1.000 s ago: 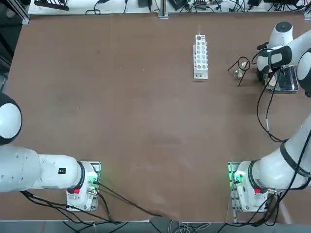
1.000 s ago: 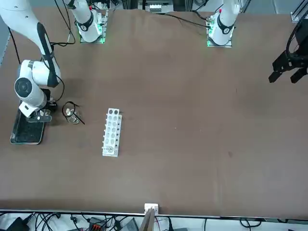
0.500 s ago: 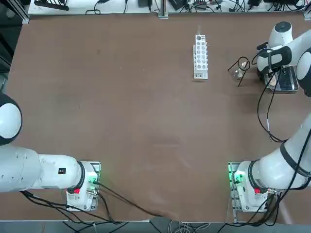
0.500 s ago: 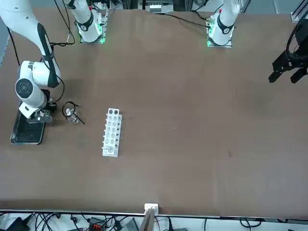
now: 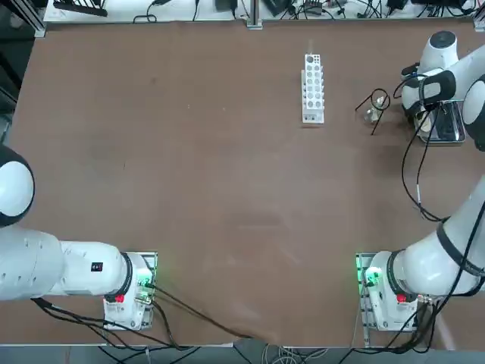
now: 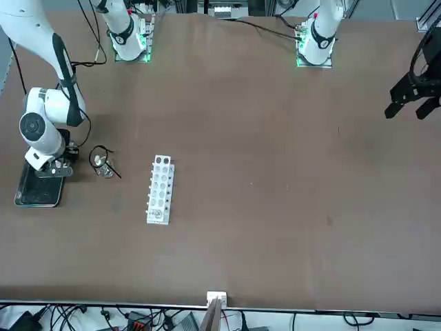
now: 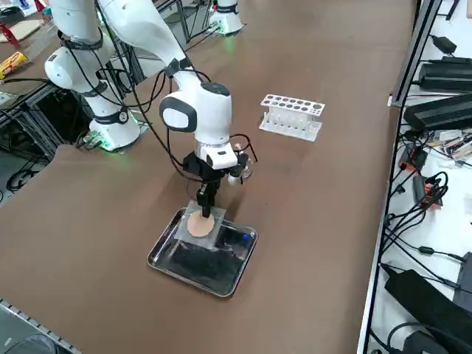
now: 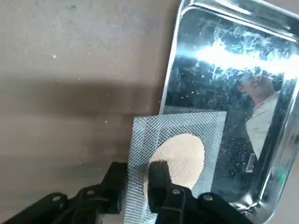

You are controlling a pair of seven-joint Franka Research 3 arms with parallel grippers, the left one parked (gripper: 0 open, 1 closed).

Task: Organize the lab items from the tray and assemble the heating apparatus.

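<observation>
A broad brown surface fills most of every view, matte and evenly lit. Along its far edge in the top view runs a pale strip crowded with black cables. In the right side view, a metal frame rail, black boxes and loose cables lie beside the surface.

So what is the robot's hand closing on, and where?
The right gripper is closing on the grey square mesh at one edge, its fingers still apart at that edge above the tray.

Right gripper pointing down, jaws partly open
</observation>
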